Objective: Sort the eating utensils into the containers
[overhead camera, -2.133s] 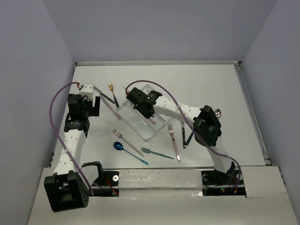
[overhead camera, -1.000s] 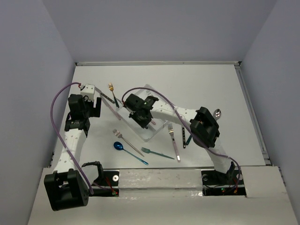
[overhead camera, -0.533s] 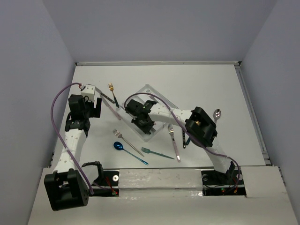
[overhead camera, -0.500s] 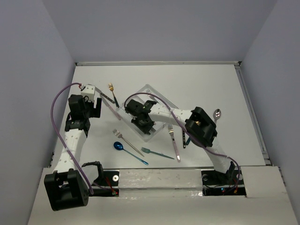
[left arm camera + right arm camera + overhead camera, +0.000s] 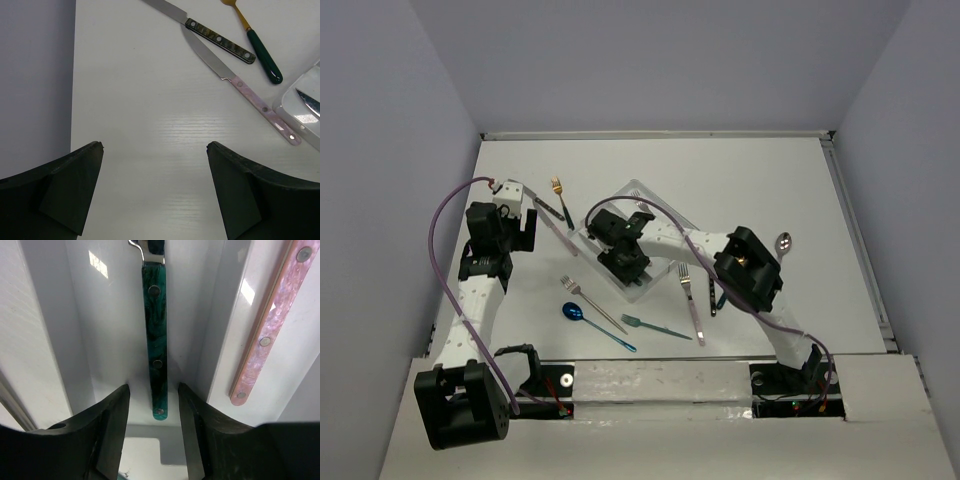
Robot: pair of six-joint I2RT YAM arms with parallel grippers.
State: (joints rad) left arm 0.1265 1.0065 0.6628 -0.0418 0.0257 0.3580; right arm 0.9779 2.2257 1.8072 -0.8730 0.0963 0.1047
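Over white tray (image 5: 47,325), half-open right gripper (image 5: 152,390) loosely straddles teal-handled utensil (image 5: 153,320).

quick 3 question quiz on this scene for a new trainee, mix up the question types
1. True or false: the left gripper holds a knife.
2. The teal-handled utensil lies: A) in a tray compartment, between the open fingers of the right gripper; B) on the bare table; C) clamped in shut jaws.
3. Fill in: by the dark-handled knife, the other knife has a ____ handle.
Key: 1 false; 2 A; 3 pink.
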